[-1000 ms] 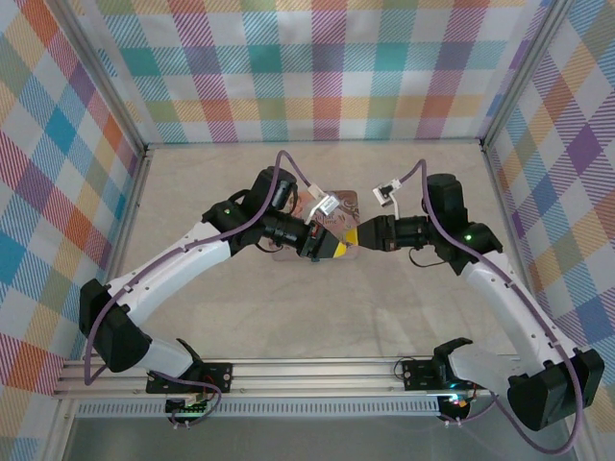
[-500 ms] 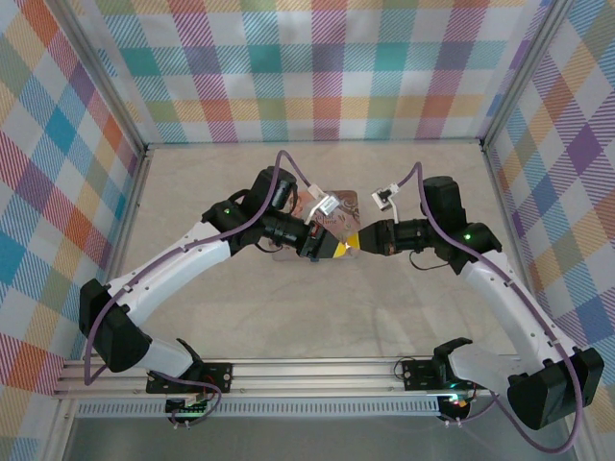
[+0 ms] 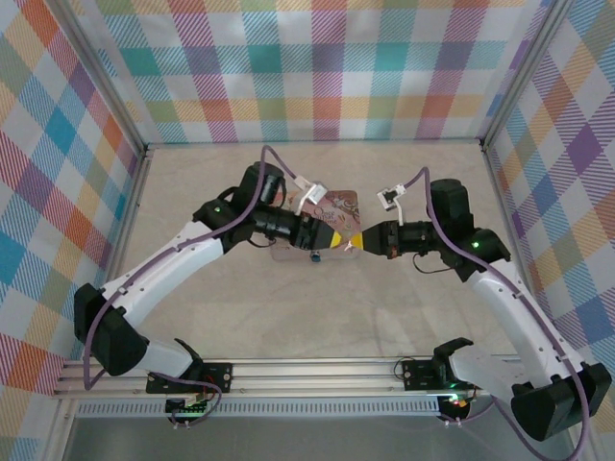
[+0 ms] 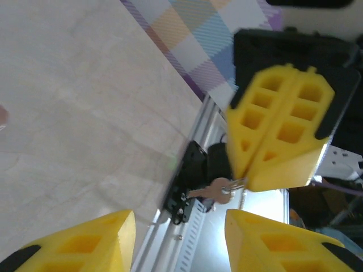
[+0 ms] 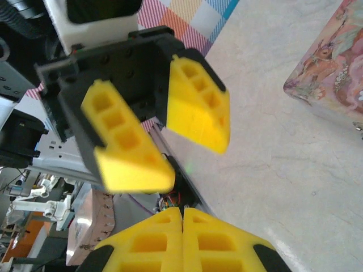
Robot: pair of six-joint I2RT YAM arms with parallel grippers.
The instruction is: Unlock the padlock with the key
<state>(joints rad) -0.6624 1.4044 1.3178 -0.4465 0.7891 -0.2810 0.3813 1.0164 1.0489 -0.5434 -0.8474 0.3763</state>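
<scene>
My right gripper (image 3: 356, 241) is shut, and the small silvery key (image 4: 218, 190) hangs from its fingertips by a ring, blade pointing left. In the left wrist view the right gripper (image 4: 245, 180) sits just above my open left gripper (image 4: 180, 226), which has nothing between its yellow fingers. The two grippers face each other tip to tip above the table, the left gripper (image 3: 336, 238) a short gap away. In the right wrist view my shut fingers (image 5: 170, 238) point at the open left gripper (image 5: 195, 156). A tiny bluish thing, apparently the padlock (image 3: 315, 257), hangs on the pink tin's front edge below the left wrist.
The flat pink picture-printed tin (image 3: 334, 206) lies just behind the grippers; its corner (image 5: 332, 73) shows in the right wrist view. Small white cameras sit near both wrists. Checked walls enclose the table on three sides, with the aluminium rail (image 3: 317, 370) in front.
The left arm has drawn back slightly to the left and its wrist has turned. The right gripper has closed. The small bluish thing now shows on the tin's front edge under the left wrist.
</scene>
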